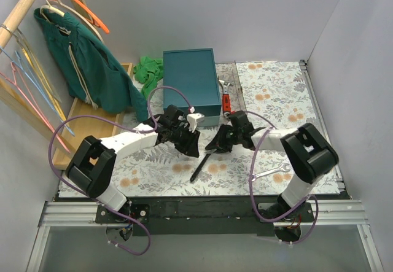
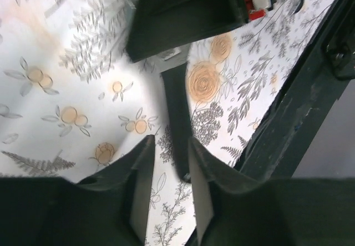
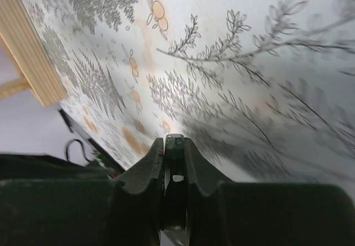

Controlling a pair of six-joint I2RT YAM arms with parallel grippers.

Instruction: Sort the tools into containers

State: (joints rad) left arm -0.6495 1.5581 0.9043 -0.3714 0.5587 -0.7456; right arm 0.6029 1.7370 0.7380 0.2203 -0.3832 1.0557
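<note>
Right gripper [image 3: 173,141] pinches one end of the black wrench [image 1: 198,169] (stiff, slim, likely slippery) near the teal box [image 1: 190,81]; left gripper [image 2: 170,146] gapes.

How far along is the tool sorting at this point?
Done: nothing that shows; the inside of the teal box is not visible. In hand: the right hand is shut on a black tool, with the left hand open beside it. To do: the red-handled tool by the box and the silver spanner lie on the table.
</note>
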